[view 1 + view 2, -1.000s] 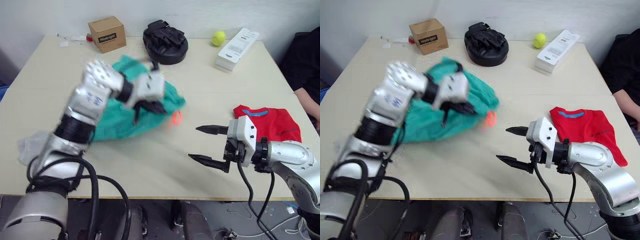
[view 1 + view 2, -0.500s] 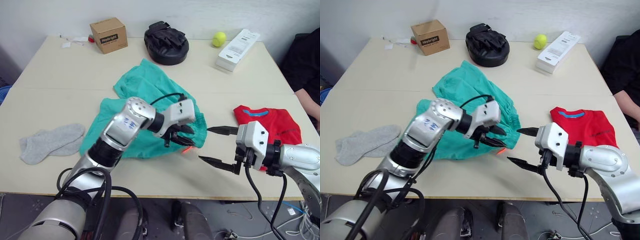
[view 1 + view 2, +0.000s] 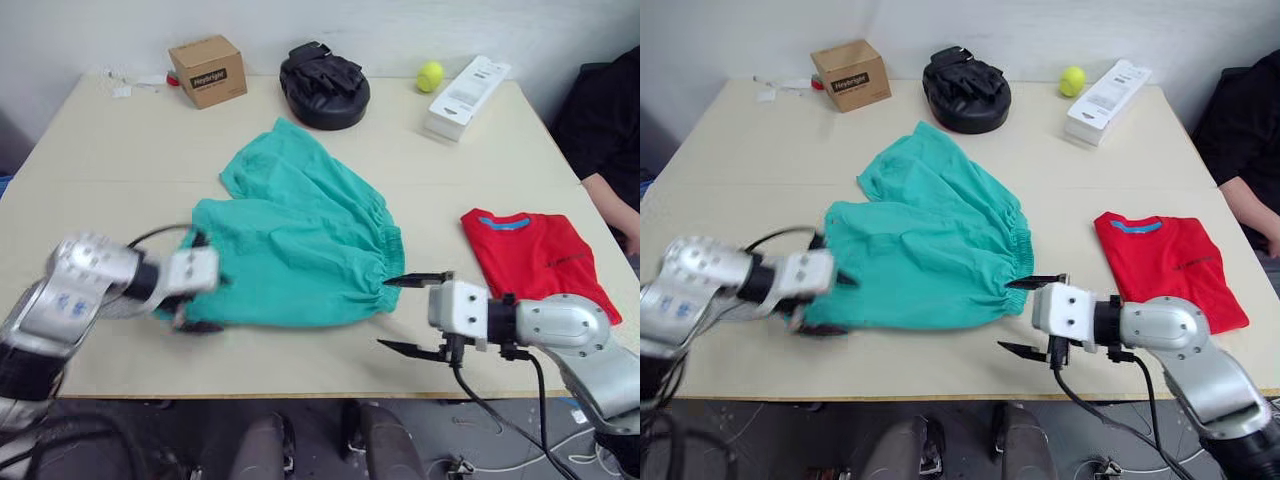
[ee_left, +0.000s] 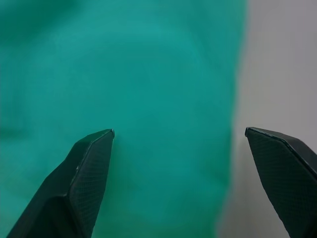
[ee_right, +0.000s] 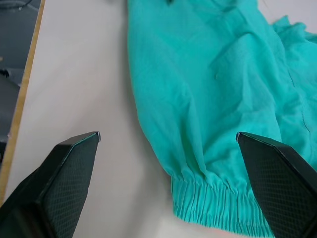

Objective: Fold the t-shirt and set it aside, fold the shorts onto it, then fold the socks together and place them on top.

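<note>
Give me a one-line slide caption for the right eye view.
Teal-green shorts spread flat between two open grippers, left and right, with the folded red t-shirt set aside.

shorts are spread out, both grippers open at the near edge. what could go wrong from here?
1. The shorts lie skewed, one leg angled toward the back, so a fold may come out crooked.
2. The right gripper sits at the gathered waistband; it may pinch only one layer.
3. The left gripper straddles the hem's edge and might close on little cloth.

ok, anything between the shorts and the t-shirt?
No: bare table between the shorts and the t-shirt, seen in the right eye view.
</note>
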`<state>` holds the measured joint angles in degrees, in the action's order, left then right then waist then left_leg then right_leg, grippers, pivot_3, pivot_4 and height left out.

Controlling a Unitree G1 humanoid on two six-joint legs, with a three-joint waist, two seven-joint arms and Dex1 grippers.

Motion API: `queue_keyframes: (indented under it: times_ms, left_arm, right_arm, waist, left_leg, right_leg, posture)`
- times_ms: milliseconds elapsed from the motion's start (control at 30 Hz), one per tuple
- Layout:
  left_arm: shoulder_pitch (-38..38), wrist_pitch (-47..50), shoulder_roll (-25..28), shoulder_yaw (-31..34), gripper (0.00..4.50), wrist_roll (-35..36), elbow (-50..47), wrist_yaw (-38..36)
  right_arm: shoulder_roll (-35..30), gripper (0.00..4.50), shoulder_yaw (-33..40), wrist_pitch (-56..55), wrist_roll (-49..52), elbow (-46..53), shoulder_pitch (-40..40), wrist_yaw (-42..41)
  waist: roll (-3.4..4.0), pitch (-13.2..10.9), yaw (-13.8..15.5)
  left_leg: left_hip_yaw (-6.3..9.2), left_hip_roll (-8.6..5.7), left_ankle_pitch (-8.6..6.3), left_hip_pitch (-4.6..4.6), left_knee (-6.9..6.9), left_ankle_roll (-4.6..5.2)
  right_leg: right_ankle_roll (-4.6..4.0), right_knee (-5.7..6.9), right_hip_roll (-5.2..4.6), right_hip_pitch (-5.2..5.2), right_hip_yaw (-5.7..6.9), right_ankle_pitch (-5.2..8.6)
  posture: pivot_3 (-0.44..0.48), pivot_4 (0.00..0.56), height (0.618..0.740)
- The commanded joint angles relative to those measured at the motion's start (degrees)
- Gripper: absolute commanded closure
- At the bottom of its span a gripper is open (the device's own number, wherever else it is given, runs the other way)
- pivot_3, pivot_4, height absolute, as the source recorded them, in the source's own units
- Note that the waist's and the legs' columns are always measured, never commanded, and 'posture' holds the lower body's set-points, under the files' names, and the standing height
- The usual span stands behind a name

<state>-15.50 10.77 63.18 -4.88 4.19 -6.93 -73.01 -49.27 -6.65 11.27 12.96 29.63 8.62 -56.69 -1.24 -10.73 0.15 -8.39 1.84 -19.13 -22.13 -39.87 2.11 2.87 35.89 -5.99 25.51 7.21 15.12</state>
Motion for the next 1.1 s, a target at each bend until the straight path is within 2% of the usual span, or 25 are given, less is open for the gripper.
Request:
queue_keyframes:
  times_ms: [33, 167, 367, 500, 767, 833, 867, 1100]
  left_arm:
    - [5.7, -7.9, 2.0, 5.5, 0.05, -2.7, -2.1, 4.2]
    - [8.7, -9.6, 1.1, 7.1, 0.05, -5.5, -2.5, 9.2]
    - [8.5, -10.2, -1.5, 6.9, 0.05, -9.9, -0.6, 16.8]
    - [8.6, -10.0, -1.3, 6.8, 0.95, -10.1, -0.1, 17.1]
    - [9.3, -9.8, 0.7, 6.1, 3.67, -9.6, 2.0, 13.3]
    - [9.0, -9.5, 0.9, 5.7, 4.28, -9.0, 2.3, 12.0]
    - [9.1, -8.8, 1.1, 5.6, 4.45, -8.4, 1.9, 10.9]
    - [14.7, -2.0, 6.6, 7.4, 4.45, -0.4, -3.8, -0.3]
  right_arm:
    - [1.0, 0.0, -3.4, -6.8, -6.3, -3.3, 1.8, 0.3]
    - [2.7, 0.0, -6.4, -11.5, -12.0, -8.5, 3.8, 1.8]
    - [5.2, 0.0, -10.3, -18.2, -20.8, -18.3, 7.2, 4.8]
    - [7.7, 0.94, -10.4, -19.3, -22.0, -22.5, 9.5, 6.4]
    - [9.0, 3.86, -9.7, -20.6, -21.6, -25.4, 11.1, 6.1]
    - [8.5, 4.47, -9.1, -20.6, -20.8, -25.6, 11.4, 5.2]
    - [8.2, 4.5, -8.7, -20.7, -20.1, -25.7, 11.6, 4.6]
    - [3.2, 4.5, -5.9, -18.6, -6.6, -21.5, 10.5, -8.3]
  waist:
    - [0.02, 0.0, 0.6]
    - [0.08, 0.0, 1.0]
    - [0.5, 0.2, 1.1]
    - [0.51, 0.2, 1.0]
    - [0.52, 0.2, 0.5]
    - [0.52, 0.2, 0.3]
    - [0.52, 0.2, 0.1]
    - [0.55, 0.2, -0.6]
  left_leg:
    - [0.04, -0.05, -0.03, -0.01, -0.01, 0.05]
    - [0.02, -0.12, -0.09, 0.0, -0.02, 0.12]
    - [-0.06, -0.13, -0.04, 0.07, -0.02, 0.14]
    - [-0.1, -0.09, -0.02, 0.23, -0.02, 0.12]
    - [-0.12, -0.07, -0.01, 0.22, -0.01, 0.1]
    - [-0.12, -0.06, -0.01, 0.22, 0.0, 0.1]
    - [-0.12, -0.06, -0.01, 0.23, 0.02, 0.09]
    - [-0.15, -0.03, -0.02, 0.21, 0.12, 0.09]
  right_leg:
    - [0.0, 0.0, -0.13, -0.01, 0.05, 0.0]
    - [0.02, 0.05, -0.27, -0.02, 0.07, -0.01]
    - [0.03, 0.17, -0.21, -0.04, 0.1, -0.02]
    - [0.03, 0.25, -0.15, -0.14, 0.06, -0.02]
    - [-0.01, 0.31, -0.14, -0.1, 0.04, 0.0]
    - [-0.02, 0.31, -0.13, -0.1, 0.04, 0.01]
    - [-0.04, 0.31, -0.13, -0.09, 0.04, 0.02]
    - [-0.06, 0.16, -0.05, -0.09, 0.0, 0.03]
  posture:
    - [0.0, 0.15, 0.74]
    - [0.0, 0.15, 0.74]
    - [0.0, 0.15, 0.74]
    - [0.0, 0.15, 0.74]
    - [0.0, 0.15, 0.74]
    - [0.0, 0.15, 0.74]
    - [0.0, 0.15, 0.74]
    - [0.0, 0.15, 0.74]
